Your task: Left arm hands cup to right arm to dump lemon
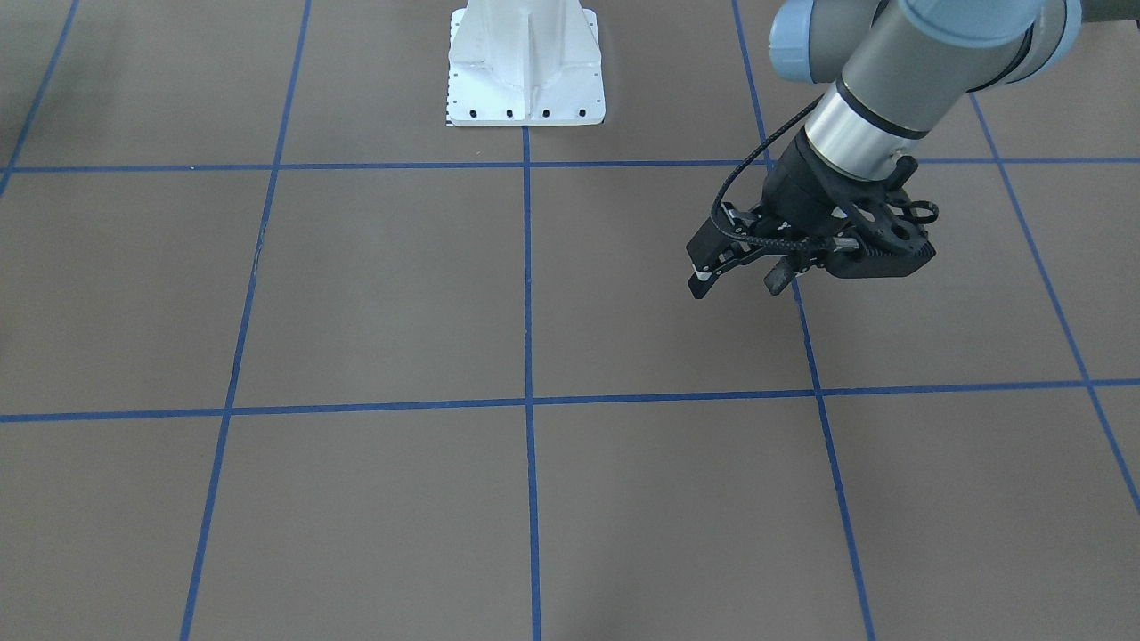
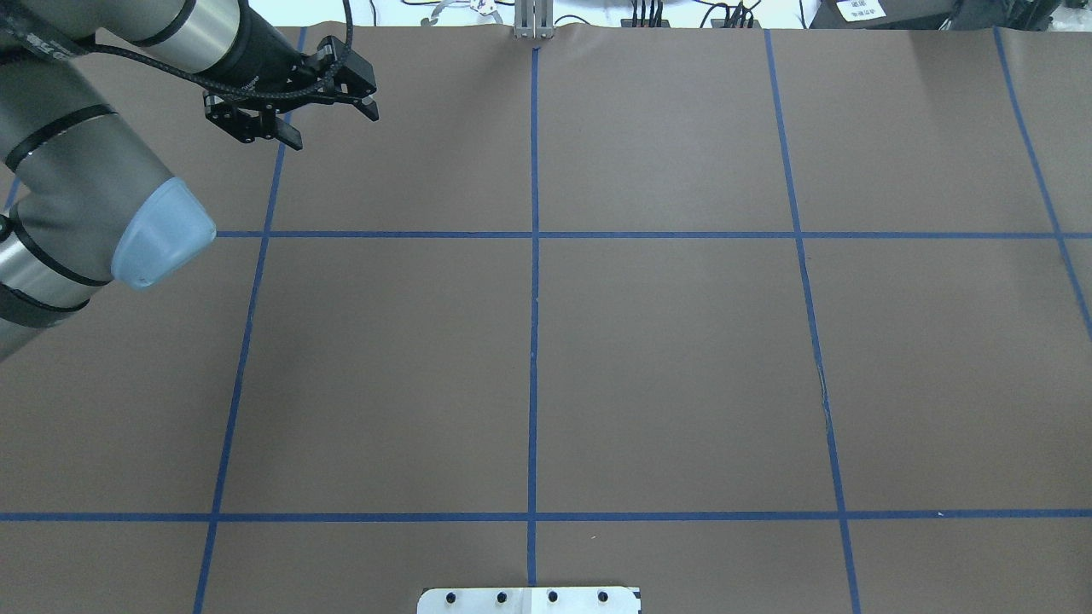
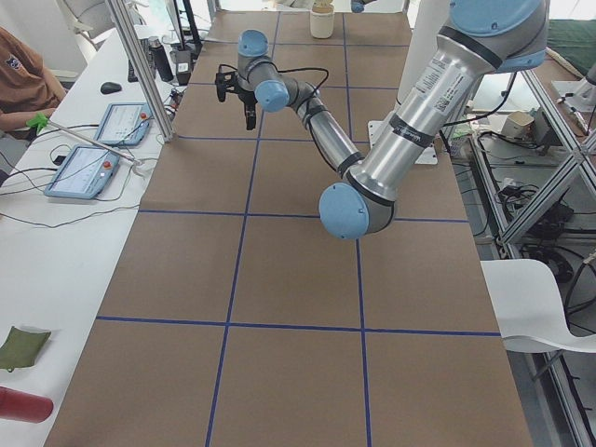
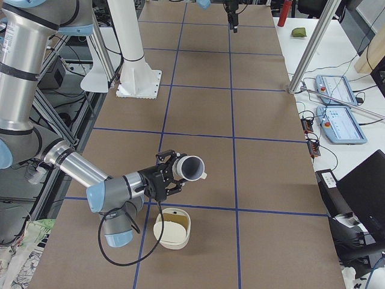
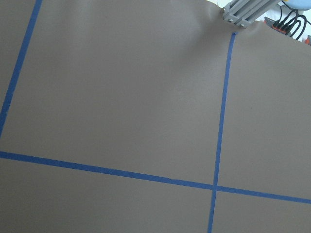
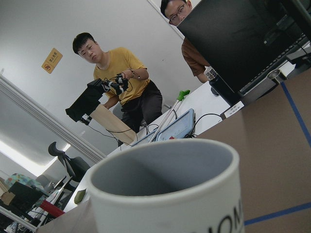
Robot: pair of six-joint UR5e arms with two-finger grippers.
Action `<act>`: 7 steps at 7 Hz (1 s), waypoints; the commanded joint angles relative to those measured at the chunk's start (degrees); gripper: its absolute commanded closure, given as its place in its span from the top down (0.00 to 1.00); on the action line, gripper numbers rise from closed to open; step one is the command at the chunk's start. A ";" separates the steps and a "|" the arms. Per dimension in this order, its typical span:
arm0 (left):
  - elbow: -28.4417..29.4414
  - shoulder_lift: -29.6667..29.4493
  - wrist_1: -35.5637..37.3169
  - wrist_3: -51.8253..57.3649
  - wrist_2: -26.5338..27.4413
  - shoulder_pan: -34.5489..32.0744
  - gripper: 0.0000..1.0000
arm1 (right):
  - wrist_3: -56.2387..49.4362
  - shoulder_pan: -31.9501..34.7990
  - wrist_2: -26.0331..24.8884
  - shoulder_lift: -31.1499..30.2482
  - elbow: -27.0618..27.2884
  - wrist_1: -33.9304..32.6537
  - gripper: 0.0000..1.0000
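Left gripper [image 1: 736, 287] held wide and empty above the counter [image 1: 374, 294], cup [image 4: 191, 167] seen tilted somewhat at the right gripper [image 4: 179, 172], near a cream bowl [image 4: 171, 229], that gripper closed on the cup.

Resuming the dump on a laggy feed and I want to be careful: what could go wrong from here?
1. The cup in the right gripper is tilted somewhat, its mouth still facing mostly up, not yet down at the cream bowl below; a lemon leaving now might hit the table and roll.
2. No lemon shows in any view, and the cup's bottom is hidden, so whether it has dropped out cannot be confirmed.
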 commanded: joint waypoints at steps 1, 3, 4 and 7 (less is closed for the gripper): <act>0.04 0.24 -0.09 0.00 0.02 0.05 1.00 | -14.78 1.90 3.05 0.90 12.11 -21.85 0.28; -0.49 -0.11 -0.18 -0.17 -0.06 0.05 1.00 | -27.40 1.55 2.70 6.93 12.85 -34.81 0.28; -0.49 -0.03 -0.18 -0.18 -0.06 0.05 1.00 | -33.80 -0.45 2.00 9.75 12.76 -39.82 0.28; -0.49 0.50 -0.26 -0.18 -0.06 0.14 1.00 | -49.12 -13.59 -12.95 16.53 12.85 -52.06 0.28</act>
